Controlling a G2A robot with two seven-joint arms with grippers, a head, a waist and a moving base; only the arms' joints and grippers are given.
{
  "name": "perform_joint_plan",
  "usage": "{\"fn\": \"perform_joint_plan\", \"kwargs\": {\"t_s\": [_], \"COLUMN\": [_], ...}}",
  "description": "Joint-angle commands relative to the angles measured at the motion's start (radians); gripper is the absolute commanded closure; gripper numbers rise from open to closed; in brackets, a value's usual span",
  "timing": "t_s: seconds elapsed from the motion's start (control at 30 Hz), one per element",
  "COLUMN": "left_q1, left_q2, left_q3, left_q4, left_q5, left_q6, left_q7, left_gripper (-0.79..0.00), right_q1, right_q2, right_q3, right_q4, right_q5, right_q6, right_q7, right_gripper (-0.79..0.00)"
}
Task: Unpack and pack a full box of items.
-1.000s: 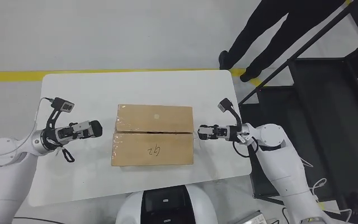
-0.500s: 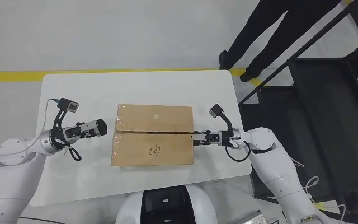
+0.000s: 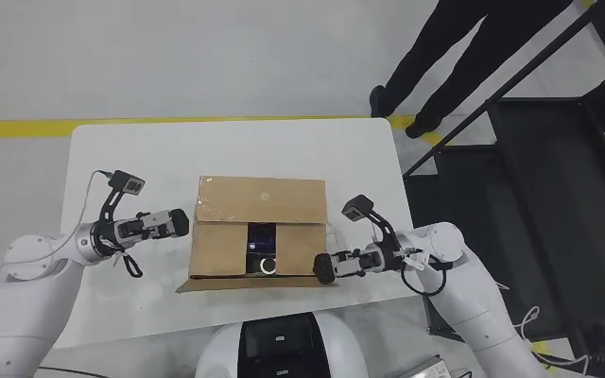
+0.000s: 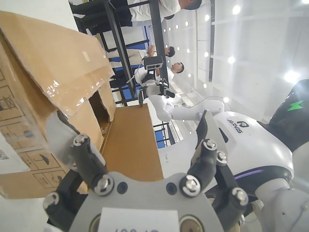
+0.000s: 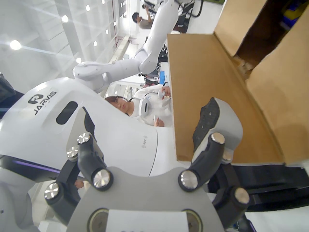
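Note:
A brown cardboard box [image 3: 260, 198] sits mid-table. Its far top flap lies flat; the near flap [image 3: 250, 283] is swung out toward me. Between two inner end flaps a gap shows a dark blue item [image 3: 261, 236] and a small round thing [image 3: 268, 267]. My right gripper [image 3: 325, 267] is at the box's near right corner, open, with one finger at the near flap's [image 5: 193, 85] inner face. My left gripper [image 3: 178, 224] hangs open just off the box's left end, about halfway along it, touching nothing.
The white table [image 3: 123, 151] has bare room left of and behind the box. A black metal rack [image 3: 529, 189] stands close off the table's right edge. A person's legs [image 3: 444, 57] are beyond the far right corner.
The near flap has swung open toward me, exposing the inside. My right gripper moved from the seam at the right end to the near right corner. My left gripper came closer to the box.

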Motion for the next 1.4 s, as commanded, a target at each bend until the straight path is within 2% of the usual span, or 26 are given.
{"fn": "perform_joint_plan", "kwargs": {"t_s": [0.0,0.23,0.47,0.67,0.83,1.03,1.1,1.23,1.37], "left_q1": [0.004,0.005,-0.054,-0.139,-0.255,-0.405,-0.441,-0.477,-0.477], "left_q2": [0.0,-0.009,-0.034,-0.058,-0.082,-0.128,-0.144,-0.166,-0.166], "left_q3": [0.007,0.039,0.101,0.142,0.197,0.293,0.319,0.351,0.351], "left_q4": [-0.003,0.01,0.045,0.08,0.122,0.212,0.247,0.3,0.3], "left_q5": [0.007,0.027,-0.025,-0.064,-0.042,-0.002,-0.004,-0.009,-0.009], "left_q6": [0.01,0.003,-0.002,-0.003,0.031,0.024,0.015,-0.004,-0.004], "left_q7": [-0.01,-0.002,0.004,0.022,0.006,0.057,0.083,0.116,0.116], "left_gripper": [-0.785,-0.785,-0.785,-0.785,-0.785,-0.785,-0.785,-0.785,-0.785], "right_q1": [-0.013,-0.021,-0.026,-0.053,-0.06,-0.051,-0.044,-0.034,-0.034], "right_q2": [0.002,0.008,0.016,0.033,0.055,0.066,0.065,0.062,0.062], "right_q3": [-0.014,-0.035,-0.034,-0.059,-0.086,-0.134,-0.148,-0.155,-0.155], "right_q4": [-0.018,-0.034,-0.034,-0.08,-0.096,-0.08,-0.068,-0.055,-0.055], "right_q5": [-0.011,-0.006,-0.008,-0.005,-0.01,-0.057,-0.102,-0.134,-0.134], "right_q6": [0.008,0.018,0.02,0.035,0.042,0.046,0.044,0.017,0.017], "right_q7": [0.018,0.03,0.032,0.038,0.038,0.035,0.002,-0.103,-0.103], "right_gripper": [-0.785,-0.785,-0.785,-0.785,-0.785,-0.785,-0.785,-0.785,-0.785]}}
